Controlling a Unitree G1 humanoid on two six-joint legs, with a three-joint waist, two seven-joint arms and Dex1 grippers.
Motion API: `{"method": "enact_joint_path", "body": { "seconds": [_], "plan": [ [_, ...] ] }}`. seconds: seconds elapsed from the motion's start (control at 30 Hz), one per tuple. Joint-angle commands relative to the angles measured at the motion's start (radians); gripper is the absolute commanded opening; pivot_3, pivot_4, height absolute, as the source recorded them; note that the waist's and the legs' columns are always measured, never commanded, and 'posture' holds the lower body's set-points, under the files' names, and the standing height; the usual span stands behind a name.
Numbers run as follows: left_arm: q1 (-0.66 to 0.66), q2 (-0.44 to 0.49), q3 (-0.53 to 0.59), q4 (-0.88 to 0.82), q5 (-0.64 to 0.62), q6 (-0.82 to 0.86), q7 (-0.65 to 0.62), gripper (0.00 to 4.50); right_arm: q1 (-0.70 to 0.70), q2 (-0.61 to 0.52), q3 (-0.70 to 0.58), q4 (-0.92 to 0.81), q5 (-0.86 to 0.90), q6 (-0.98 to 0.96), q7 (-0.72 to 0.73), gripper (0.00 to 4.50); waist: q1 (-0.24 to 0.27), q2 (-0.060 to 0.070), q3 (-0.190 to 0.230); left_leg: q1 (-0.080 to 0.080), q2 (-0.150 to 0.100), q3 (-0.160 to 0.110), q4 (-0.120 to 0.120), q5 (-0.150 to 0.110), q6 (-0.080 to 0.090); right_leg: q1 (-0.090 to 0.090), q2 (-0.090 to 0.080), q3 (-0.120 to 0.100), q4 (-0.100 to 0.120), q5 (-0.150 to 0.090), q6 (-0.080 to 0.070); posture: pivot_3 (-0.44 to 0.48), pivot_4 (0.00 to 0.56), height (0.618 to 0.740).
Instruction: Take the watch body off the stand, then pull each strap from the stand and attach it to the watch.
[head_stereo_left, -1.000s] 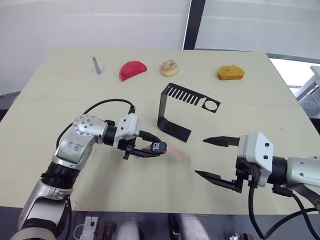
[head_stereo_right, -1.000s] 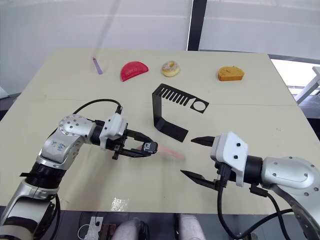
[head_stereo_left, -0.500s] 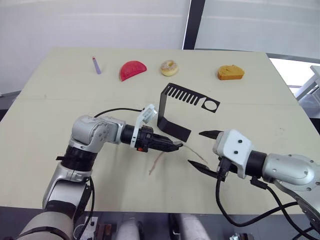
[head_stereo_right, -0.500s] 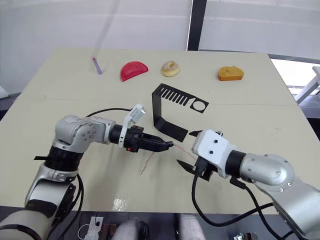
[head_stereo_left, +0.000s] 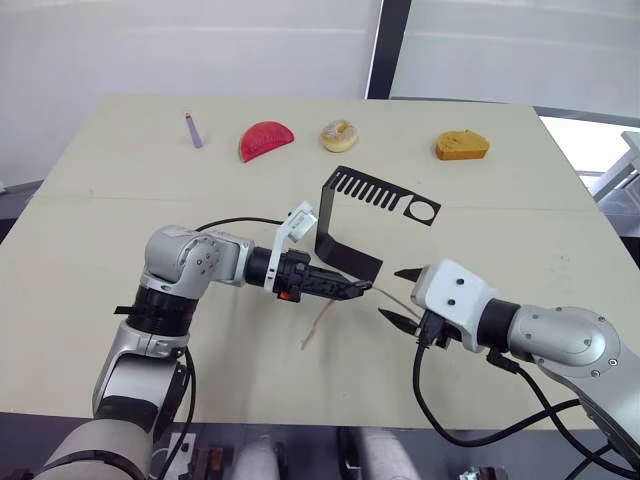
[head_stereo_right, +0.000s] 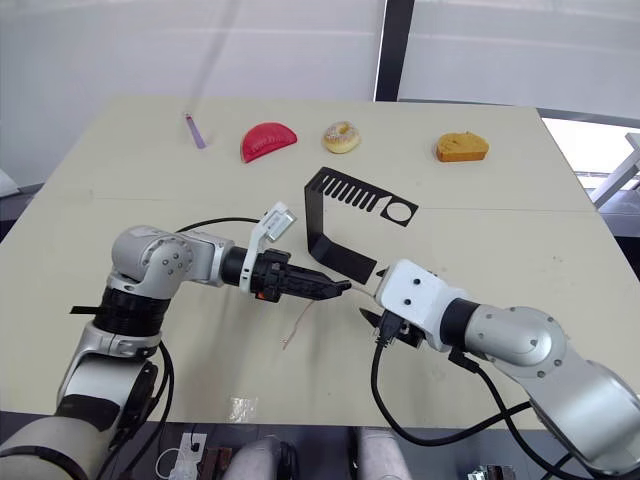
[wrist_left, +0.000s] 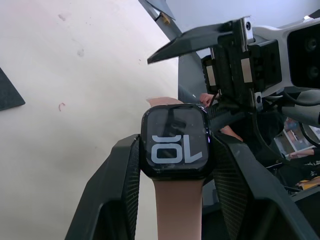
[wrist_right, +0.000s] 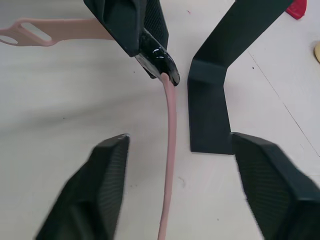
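Black case, light digits: the watch body shows "10", seen upside down in the left wrist view, pinched between the fingers of the left pincer well above the worktop, close beside the flat base of the stand. Pink-beige straps run from both ends of the case; one hangs toward the worktop, the other reaches out between the fingers of the right pincer, which are spread apart on either side of it without touching. Against half a second ago, the right pincer has moved closer to the watch, and the left arm has barely shifted. Stand upright, comb arm and ring bare. Far edge of worktop: purple stick, red wedge, doughnut, orange piece, all unmoved.
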Motion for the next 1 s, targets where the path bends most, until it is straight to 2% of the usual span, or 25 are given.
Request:
{"method": "enact_joint_path", "body": {
  "seconds": [0.03,0.6,0.7,0.8,0.87,1.0],
  "plan": [
    [-0.014,-0.005,0.027,-0.03,-0.033,-0.003,0.003,1.59,-0.024,0.012,0.005,-0.007,-0.016,-0.001,-0.006,3.19,0.0,0.0,0.0,0.0,0.0,0.0,0.0,0.0,0.0,0.0,0.0,0.0,0.0,0.0,0.0,0.0,0.15,0.737],
    [-0.014,-0.01,0.036,-0.039,-0.063,-0.01,0.023,1.59,-0.039,0.017,0.038,0.022,-0.064,-0.013,0.007,3.19,0.0,0.0,0.0,0.0,0.0,0.0,0.0,0.0,0.0,0.0,0.0,0.0,0.0,0.0,0.0,0.0,0.15,0.737],
    [-0.014,-0.012,0.035,-0.038,-0.066,-0.013,0.026,1.59,-0.041,0.019,0.039,0.022,-0.066,-0.015,0.012,2.33,0.0,0.0,0.0,0.0,0.0,0.0,0.0,0.0,0.0,0.0,0.0,0.0,0.0,0.0,0.0,0.0,0.15,0.737],
    [-0.013,-0.013,0.035,-0.039,-0.067,-0.015,0.026,1.59,-0.044,0.02,0.042,0.02,-0.064,-0.015,0.015,0.84,0.0,0.0,0.0,0.0,0.0,0.0,0.0,0.0,0.0,0.0,0.0,0.0,0.0,0.0,0.0,0.0,0.15,0.737],
    [-0.012,-0.013,0.034,-0.038,-0.067,-0.018,0.027,1.59,-0.047,0.022,0.044,0.018,-0.063,-0.014,0.014,0.03,0.0,0.0,0.0,0.0,0.0,0.0,0.0,0.0,0.0,0.0,0.0,0.0,0.0,0.0,0.0,0.0,0.15,0.737],
    [-0.009,-0.015,0.033,-0.039,-0.065,-0.02,0.03,1.59,-0.052,0.021,0.044,0.014,-0.062,-0.013,0.016,0.03,0.0,0.0,0.0,0.0,0.0,0.0,0.0,0.0,0.0,0.0,0.0,0.0,0.0,0.0,0.0,0.0,0.15,0.737]
  ]
}}
